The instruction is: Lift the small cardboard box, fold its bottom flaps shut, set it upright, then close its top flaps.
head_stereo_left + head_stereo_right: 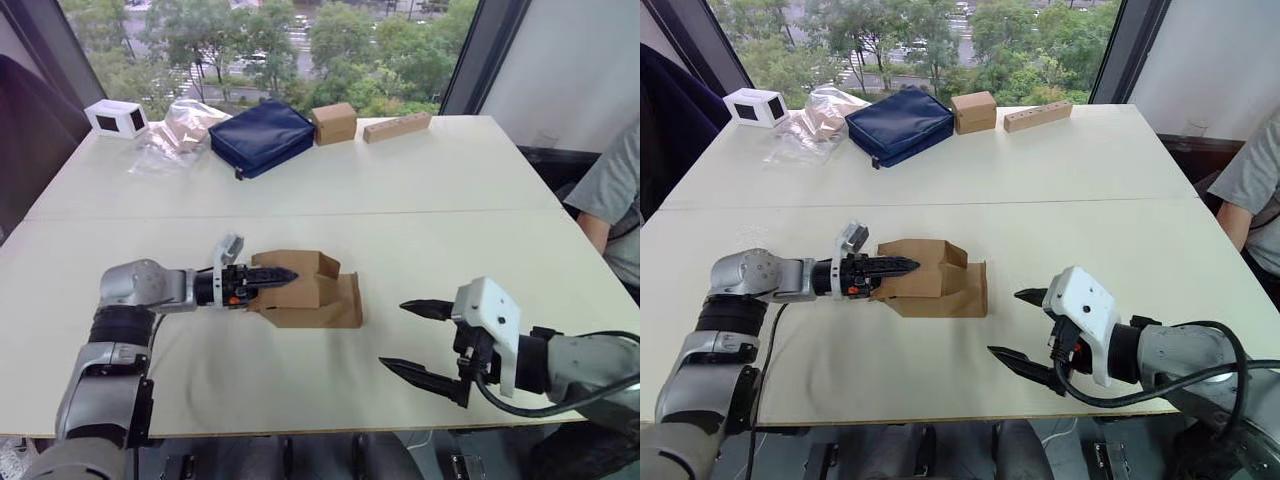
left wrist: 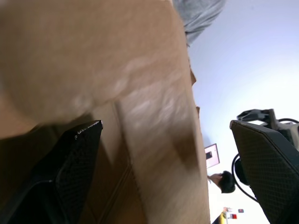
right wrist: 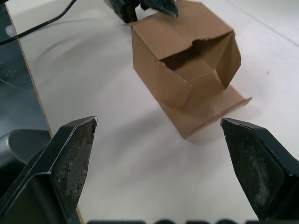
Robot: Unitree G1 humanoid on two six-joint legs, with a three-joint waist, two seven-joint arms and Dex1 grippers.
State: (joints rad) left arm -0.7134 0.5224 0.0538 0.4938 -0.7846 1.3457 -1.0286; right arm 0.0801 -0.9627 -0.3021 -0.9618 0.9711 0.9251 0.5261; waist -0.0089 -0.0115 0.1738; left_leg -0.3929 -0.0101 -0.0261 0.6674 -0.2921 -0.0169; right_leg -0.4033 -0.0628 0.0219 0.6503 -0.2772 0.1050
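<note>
Left eye view shows our left hand (image 1: 268, 280) reaching into the small cardboard box (image 1: 305, 290), which lies on its side on the bench (image 1: 420, 220), just ahead of that hand and well apart from our right hand (image 1: 425, 340). We judge the left hand is placed this way to steady or tip the box before any lift, since the box is not yet off the bench. From the head views we cannot tell whether its fingers pinch the cardboard. Left wrist view settles part of that: one finger (image 2: 77, 158) lies against the box wall while the other stands clear of it, so this hand is spread apart, not clamped. Our right hand waits with its fingers wide apart and nothing between them, facing the box's open end, probably ready to take the other side. Right wrist view gives what the head views hide: the flaps (image 3: 205, 60) at that open end are partly folded inward, and one flap (image 3: 219, 105) lies flat on the bench toward the right hand. Which end is the bottom, we cannot tell.
</note>
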